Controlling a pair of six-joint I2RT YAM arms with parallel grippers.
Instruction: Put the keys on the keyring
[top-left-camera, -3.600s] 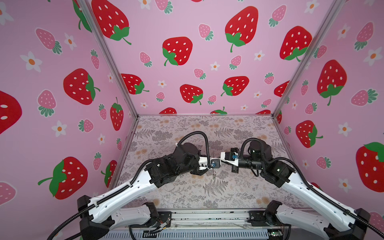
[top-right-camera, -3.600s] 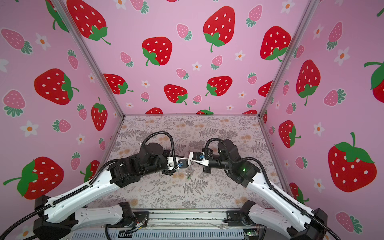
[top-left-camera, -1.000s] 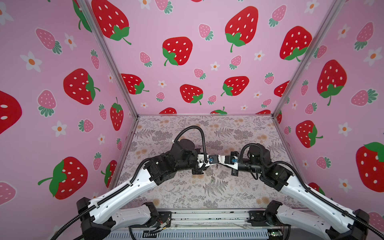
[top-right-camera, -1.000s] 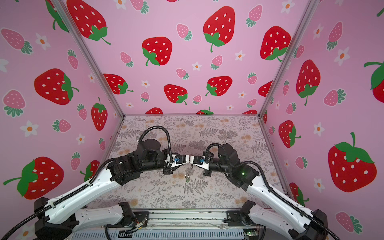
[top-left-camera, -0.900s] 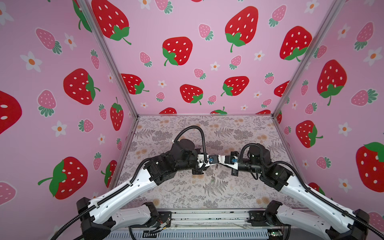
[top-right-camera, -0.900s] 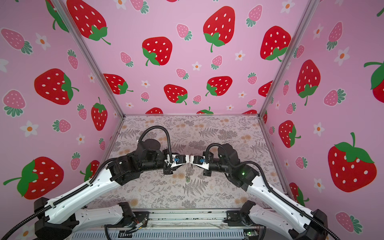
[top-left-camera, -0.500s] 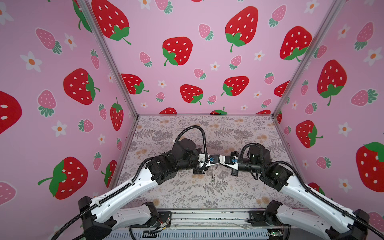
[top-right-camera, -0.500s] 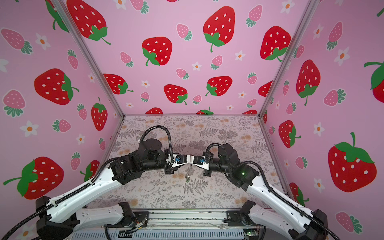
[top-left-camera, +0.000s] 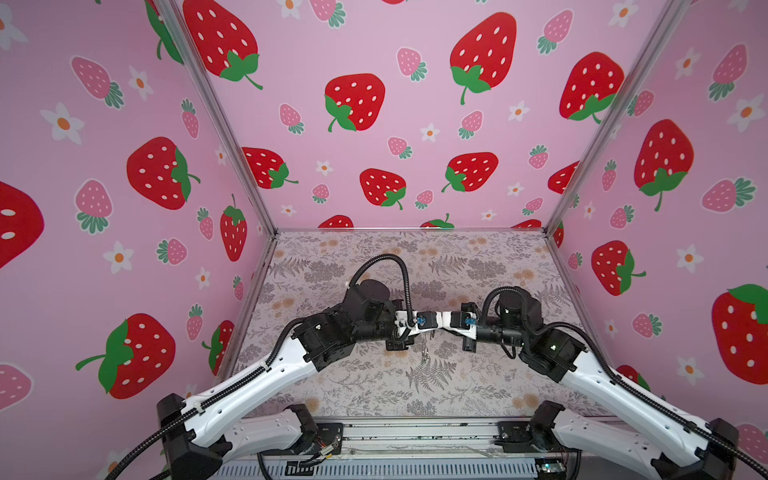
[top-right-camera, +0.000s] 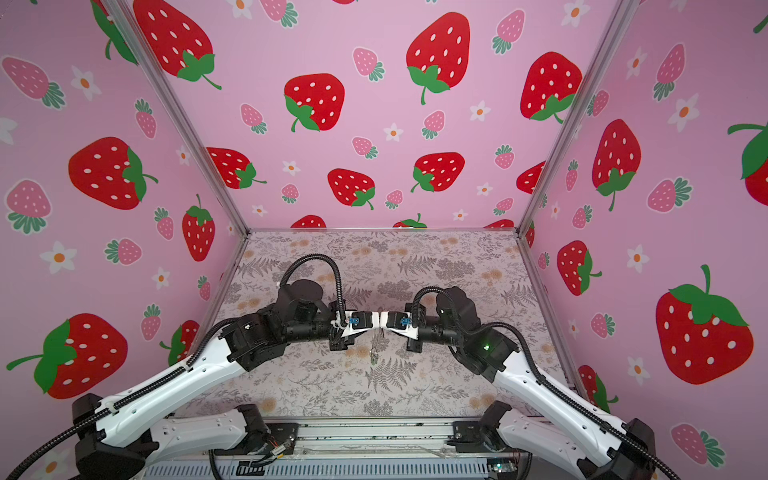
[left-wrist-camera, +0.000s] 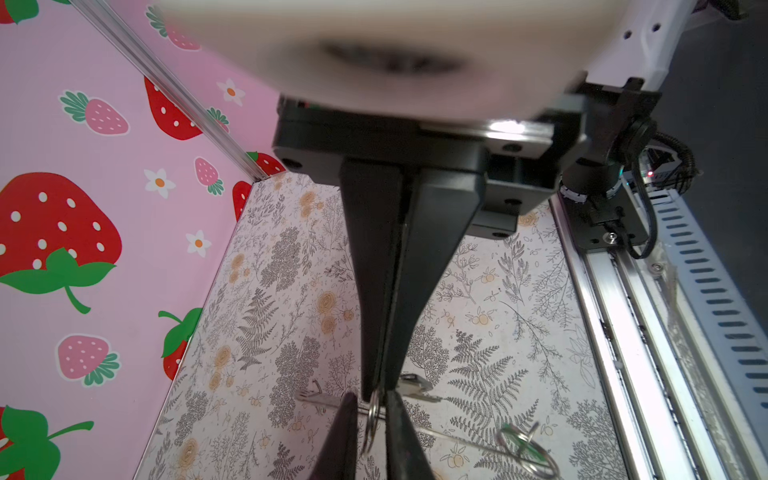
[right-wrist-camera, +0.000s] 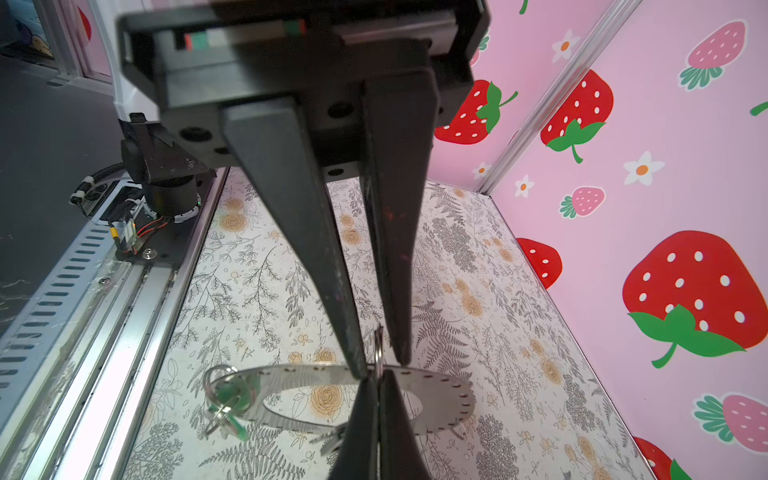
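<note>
Holding the loop: right gripper (left-wrist-camera: 377, 384), its two halves pressed flat together, nipping a small wire ring (right-wrist-camera: 378, 347) at the very tips; the ring stands edge-on out of them.
Opposite side: left gripper (right-wrist-camera: 380, 365), tip to tip with the right one above the middle of the bench (top-left-camera: 374, 386).
Left state: fingers (right-wrist-camera: 299, 232) a narrow slot apart, with the small wire ring inside the slot. The left wrist view shows a sliver of gap on either side of the ring, so no clamp is seen.
Task piece: keyring (right-wrist-camera: 440, 395), a flat grey metal disc with a wide centre hole and a row of small holes along the rim.
Keyring position: directly under the two meeting grippers, its rim coming up to the small wire ring.
Keyring aspect: a broad oval in the right wrist view, nearly edge-on in the left wrist view, a thin sliver in both top views.
Keyring support: resting on the bench or hanging clear of it, cannot tell.
Tag: green key (right-wrist-camera: 230, 397), tiny and bright, at the keyring's rim on the side toward the front rail (right-wrist-camera: 137, 316), apart from both grippers.
Arms: both reach inward from the front corners.
Surround: pink strawberry-print walls (top-left-camera: 374, 62) on three sides; fern-and-flower print on the bench.
</note>
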